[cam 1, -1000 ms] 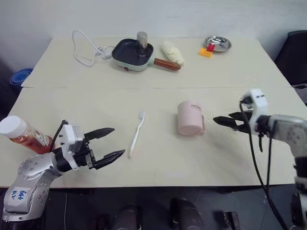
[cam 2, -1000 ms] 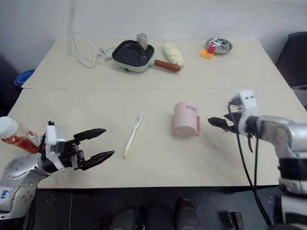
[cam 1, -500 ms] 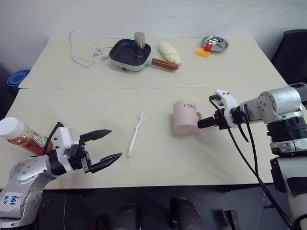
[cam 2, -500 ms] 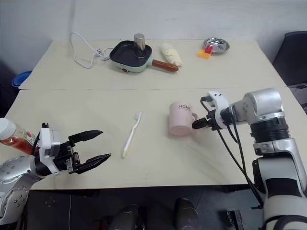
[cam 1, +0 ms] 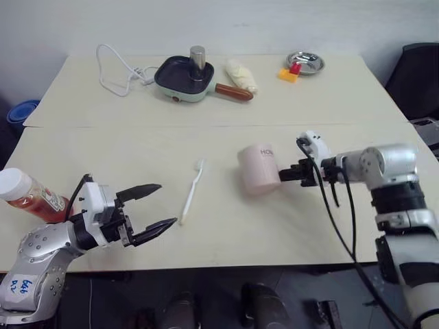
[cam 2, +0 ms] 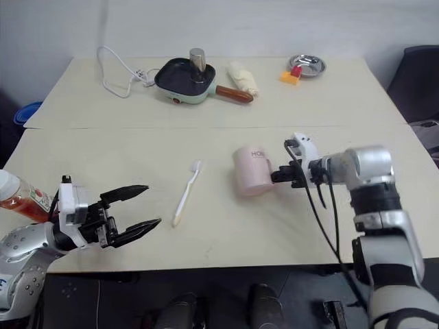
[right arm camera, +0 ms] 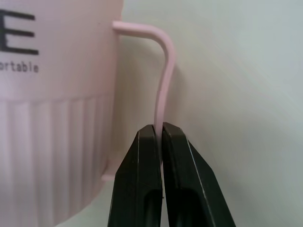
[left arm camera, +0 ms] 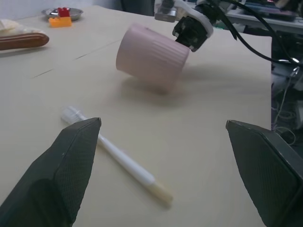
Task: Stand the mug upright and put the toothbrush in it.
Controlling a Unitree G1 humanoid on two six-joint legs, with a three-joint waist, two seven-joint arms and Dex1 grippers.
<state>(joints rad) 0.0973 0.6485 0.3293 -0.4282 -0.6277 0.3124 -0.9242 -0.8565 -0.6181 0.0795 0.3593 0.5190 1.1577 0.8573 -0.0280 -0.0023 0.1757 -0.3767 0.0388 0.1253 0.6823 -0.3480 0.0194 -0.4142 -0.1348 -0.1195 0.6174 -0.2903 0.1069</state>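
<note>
Eye view: right gripper (cam 1: 287,173) fingers clamped on the mug (cam 1: 256,170) handle, mug tilted. Left gripper (cam 1: 156,205) fingers spread, toothbrush (cam 1: 192,191) just beyond them on the counter (cam 1: 226,233).

Right wrist view: we judge the thin handle could slip, mug rolling.

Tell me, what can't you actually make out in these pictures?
- Mug opening: faces away in the eye views, so its inside is hidden.
- Mug lettering: cut off by the right wrist view's edge.
- Toothbrush bristles: too blurred to tell apart.
</note>
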